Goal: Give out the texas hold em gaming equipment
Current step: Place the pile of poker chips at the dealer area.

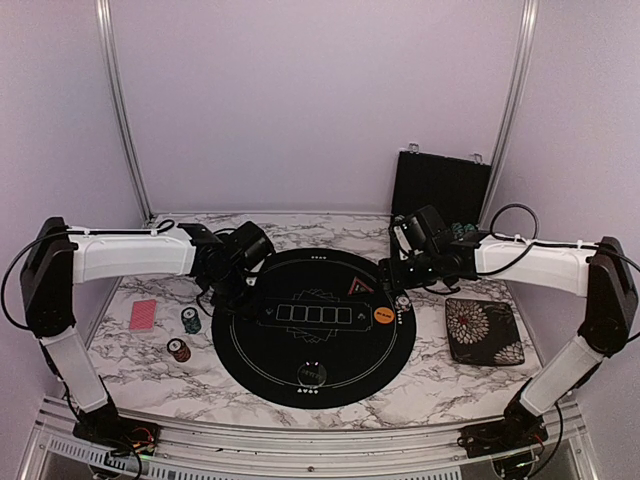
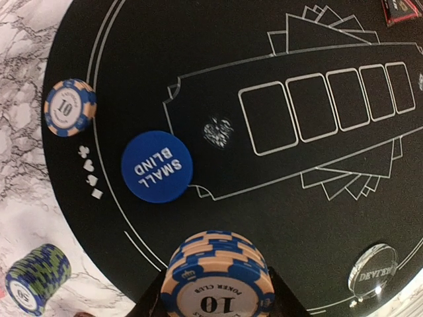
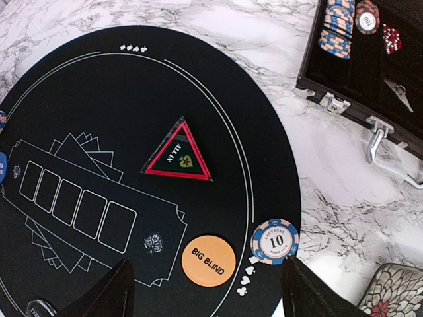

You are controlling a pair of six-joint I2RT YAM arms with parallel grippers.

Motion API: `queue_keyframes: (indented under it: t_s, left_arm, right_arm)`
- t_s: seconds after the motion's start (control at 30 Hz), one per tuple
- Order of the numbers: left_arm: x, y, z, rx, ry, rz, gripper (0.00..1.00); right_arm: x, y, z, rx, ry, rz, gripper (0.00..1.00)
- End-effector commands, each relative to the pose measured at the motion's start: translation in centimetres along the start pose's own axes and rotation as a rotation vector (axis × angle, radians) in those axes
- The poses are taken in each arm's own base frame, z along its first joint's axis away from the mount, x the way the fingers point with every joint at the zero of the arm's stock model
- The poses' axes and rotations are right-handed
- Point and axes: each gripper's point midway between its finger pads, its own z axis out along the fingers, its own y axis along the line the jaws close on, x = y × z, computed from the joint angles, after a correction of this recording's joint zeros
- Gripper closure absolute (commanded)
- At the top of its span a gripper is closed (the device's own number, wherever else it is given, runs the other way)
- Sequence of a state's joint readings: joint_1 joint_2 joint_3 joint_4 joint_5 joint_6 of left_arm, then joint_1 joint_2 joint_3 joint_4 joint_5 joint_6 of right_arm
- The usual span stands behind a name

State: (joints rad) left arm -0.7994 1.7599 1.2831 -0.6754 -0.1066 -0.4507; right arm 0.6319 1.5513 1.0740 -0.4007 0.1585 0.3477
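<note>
From above, a round black mat (image 1: 313,345) is seen on the marble table (image 1: 130,375), with the left gripper (image 1: 235,290) held over its left edge and the right gripper (image 1: 400,275) over its right edge. A red-backed card (image 1: 143,314), a green chip stack (image 1: 190,320) and a red chip stack (image 1: 179,350) are laid on the marble left of the mat, and an orange button (image 1: 383,316) is set on the mat's right part. A black case (image 1: 440,190) is stood open at the back right, and a floral pad (image 1: 485,330) is placed right of the mat. In the left wrist view, a stack of blue-striped chips (image 2: 218,281) is pinched between the left fingers (image 2: 149,305) (its top face is marked 10); whether it rests on the mat cannot be told. A blue button (image 2: 156,166) lettered SMALL BLIND and a lone blue-striped chip (image 2: 69,107) are laid near the mat's rim. In the right wrist view, the right fingers (image 3: 109,297) are spread wide with nothing gripped. Beneath them the orange button, lettered BIG BLIND, is seen just beside another single chip (image 3: 275,241) at the rim, and a red-edged triangular marker (image 3: 178,153) is laid further in. More chips (image 3: 336,26) are kept in the case.
</note>
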Motion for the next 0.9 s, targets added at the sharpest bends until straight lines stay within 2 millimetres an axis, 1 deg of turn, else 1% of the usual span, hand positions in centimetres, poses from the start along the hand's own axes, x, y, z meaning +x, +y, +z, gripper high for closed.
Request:
queue_keyframes:
  t_s: [0.0, 0.2, 0.3, 0.57, 0.87]
  left_arm:
    - [1.3, -1.7, -0.7, 0.017, -0.022, -0.004, 0.69]
    - [4.3, -4.9, -0.1, 0.05, -0.001, 0.057, 0.69]
    - [5.6, -6.0, 0.2, 0.065, 0.006, 0.075, 0.68]
    - [8.9, -8.0, 0.8, 0.094, 0.02, 0.118, 0.68]
    - [11.6, -9.2, 1.0, 0.096, 0.032, 0.171, 0.68]
  right_arm:
    - [-1.0, -0.3, -0.7, 0.007, -0.043, 0.028, 0.26]
    - [-0.2, -0.7, -0.7, 0.015, -0.033, 0.036, 0.26]
    - [0.1, -0.7, -0.8, 0.017, -0.029, 0.041, 0.27]
    - [1.1, -0.4, -0.8, 0.03, -0.019, 0.045, 0.27]
    - [1.8, 0.2, -0.7, 0.035, -0.007, 0.047, 0.27]
